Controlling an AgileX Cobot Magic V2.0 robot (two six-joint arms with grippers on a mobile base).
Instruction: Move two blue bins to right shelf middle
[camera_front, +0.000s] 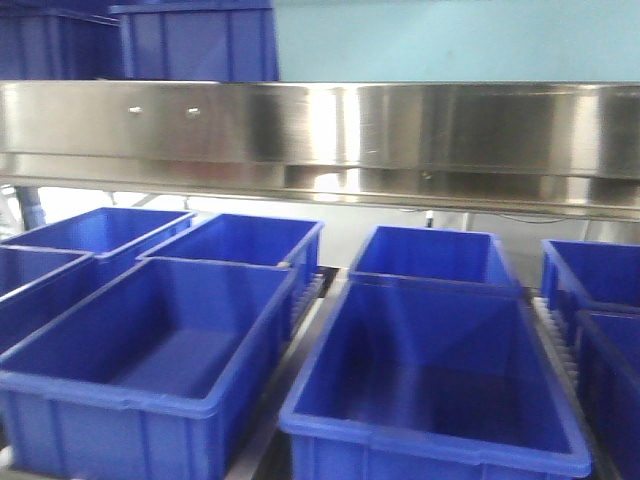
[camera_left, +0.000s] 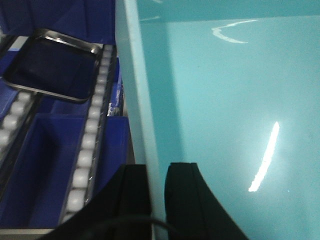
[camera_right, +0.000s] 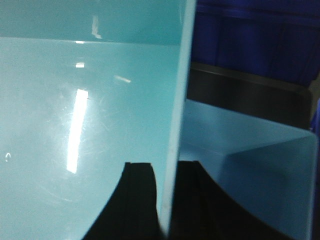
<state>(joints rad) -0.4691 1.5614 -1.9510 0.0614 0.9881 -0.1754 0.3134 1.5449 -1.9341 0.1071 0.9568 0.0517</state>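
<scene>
shelf (camera_front: 320, 130): brushed steel beam, glossy. The lower tier has white rollers (camera_left: 87, 150), likely so bins slide in.
dark bins (camera_front: 160, 340): rigid moulded plastic, rimmed, empty, parked in rows on the lower tier.
pale bin (camera_left: 225, 100): task item. Smooth glossy cyan plastic with thin straight walls, gripped between both hands on the rack, behind the steel beam. Can't tell if a second bin is there.
left hand (camera_left: 159, 172): black fingers pinch one wall, one each side; the wall looks like the only grip feature.
right hand (camera_right: 170, 167): clamped the same way astride another wall, likely to balance the load.
</scene>
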